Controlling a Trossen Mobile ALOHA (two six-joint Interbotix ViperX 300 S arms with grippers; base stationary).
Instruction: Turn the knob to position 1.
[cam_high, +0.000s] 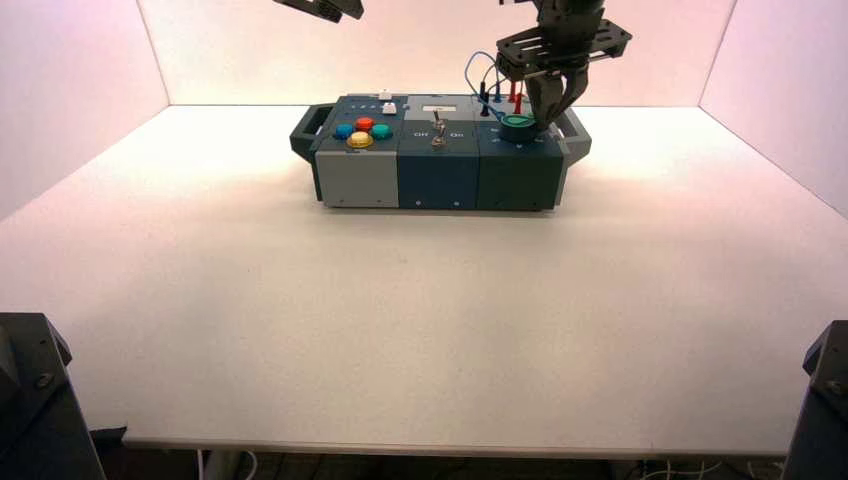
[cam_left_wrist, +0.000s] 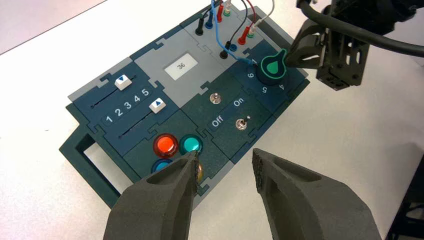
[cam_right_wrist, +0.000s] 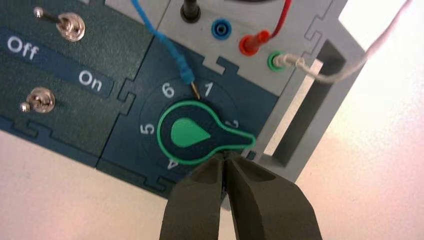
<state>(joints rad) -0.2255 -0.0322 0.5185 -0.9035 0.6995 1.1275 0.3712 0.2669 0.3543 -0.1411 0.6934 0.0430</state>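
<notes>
The green knob sits on the box's right-hand section. Around its dial I read 6, 1, part of 2, 5 and 4. Its pointer tab lies just past the 2. My right gripper is shut with nothing between its fingers, and its tips rest against the knob's rim just under the pointer tab. In the high view that gripper hangs over the box's right end. My left gripper is open and held high above the box's left part, apart from everything.
The box stands at the table's far middle, with handles at both ends. Two metal toggle switches labelled Off and On sit beside the knob. Plugged wires run behind it. Coloured push buttons, two sliders and a small display lie further left.
</notes>
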